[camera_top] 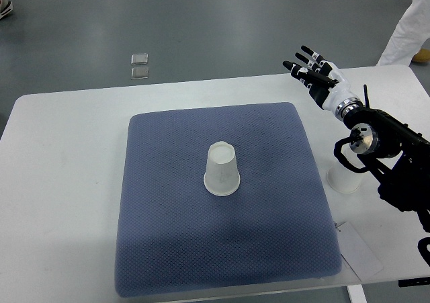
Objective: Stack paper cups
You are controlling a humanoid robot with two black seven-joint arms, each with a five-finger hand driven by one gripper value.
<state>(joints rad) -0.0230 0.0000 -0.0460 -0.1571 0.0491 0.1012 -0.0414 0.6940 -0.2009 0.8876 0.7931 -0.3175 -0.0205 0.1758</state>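
Near the middle of the square blue-grey quilted mat (pixel 175 249) stands a white paper cup (pixel 222 169), upside down, its wide rim on the fabric and its narrower base up. Nothing touches it. A second white paper cup (pixel 344 181) sits off the mat's right edge on the white table (pixel 60 155), partly hidden behind my forearm, so I cannot tell which way up it stands. My right hand (pixel 317 73) is raised over the table's far right corner, well apart from both cups — black-tipped fingers (pixel 308 50) spread wide, holding nothing. A white card (pixel 359 251) lies flat by the mat's near right corner. Beyond the table, on the grey floor (pixel 222 21), lie two small clear square pieces (pixel 140 65), and a person's white-clad leg (pixel 408 27) shows at the far right.
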